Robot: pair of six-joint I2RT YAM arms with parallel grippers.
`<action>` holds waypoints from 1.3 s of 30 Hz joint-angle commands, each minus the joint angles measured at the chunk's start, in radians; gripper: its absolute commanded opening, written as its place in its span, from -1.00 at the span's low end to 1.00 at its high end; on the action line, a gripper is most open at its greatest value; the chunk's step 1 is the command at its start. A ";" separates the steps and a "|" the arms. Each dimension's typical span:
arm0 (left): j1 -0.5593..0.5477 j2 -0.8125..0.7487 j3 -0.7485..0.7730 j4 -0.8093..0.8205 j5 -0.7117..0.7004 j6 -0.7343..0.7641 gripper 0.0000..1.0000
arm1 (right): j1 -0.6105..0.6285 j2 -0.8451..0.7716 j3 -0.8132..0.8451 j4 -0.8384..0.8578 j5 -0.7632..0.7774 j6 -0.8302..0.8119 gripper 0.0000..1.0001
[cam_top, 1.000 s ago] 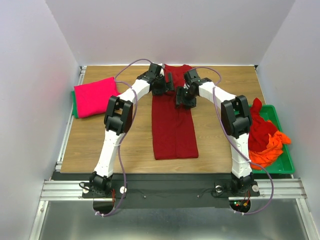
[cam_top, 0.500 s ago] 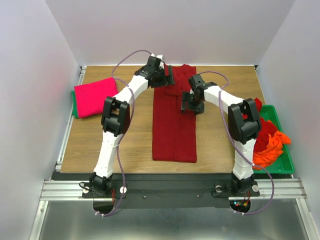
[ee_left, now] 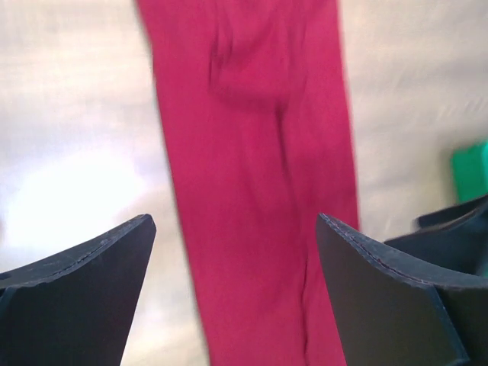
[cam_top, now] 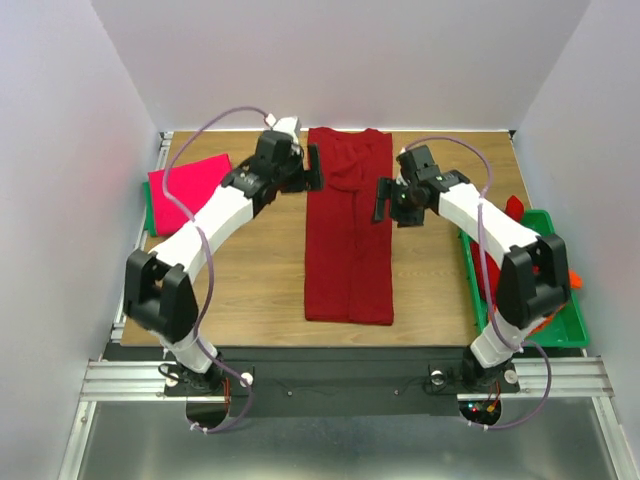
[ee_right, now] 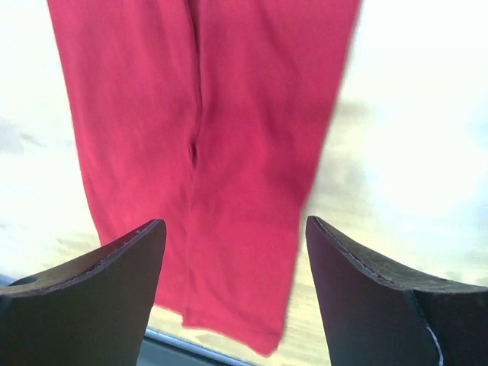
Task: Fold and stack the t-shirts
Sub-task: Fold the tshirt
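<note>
Both jaws gape empty as left arm [cam_top: 225, 205] and right arm [cam_top: 470, 206] flank a lengthwise-folded dark red shirt [cam_top: 348, 240] on the table [cam_top: 262, 275].

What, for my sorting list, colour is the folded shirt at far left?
The shirt is bright pink; top external view.

Boxed in on three sides by plain white panels: back wall [cam_top: 340, 60], left wall [cam_top: 50, 220], right wall [cam_top: 600, 130]. Floored within by a counter [cam_top: 260, 280] of mid-brown wood grain. Framed along the left edge by a slim silver rail [cam_top: 135, 250], and along the near edge by a wider slotted aluminium beam [cam_top: 340, 378]. Below that, dull grey sheet metal [cam_top: 340, 450]. Lit evenly from above, with soft shadows only. Washed pale by glare on the wood in both wrist views.
</note>
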State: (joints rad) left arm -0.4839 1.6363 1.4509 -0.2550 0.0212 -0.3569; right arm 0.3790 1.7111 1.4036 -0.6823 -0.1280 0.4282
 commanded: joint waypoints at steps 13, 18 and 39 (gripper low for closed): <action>-0.409 -0.414 -0.629 -0.038 -0.174 -0.480 0.94 | 0.121 -0.564 -0.702 0.081 -0.058 0.311 0.50; -0.487 -0.493 -0.688 -0.087 -0.198 -0.600 0.94 | 0.147 -0.610 -0.787 0.079 -0.064 0.356 0.40; -0.510 -0.467 -0.689 -0.179 -0.228 -0.620 0.94 | 0.264 -0.527 -0.802 0.122 0.039 0.455 0.22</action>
State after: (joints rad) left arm -0.9874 1.1866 0.7609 -0.4236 -0.1730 -0.9844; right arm 0.6235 1.1721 0.5861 -0.6117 -0.1246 0.8642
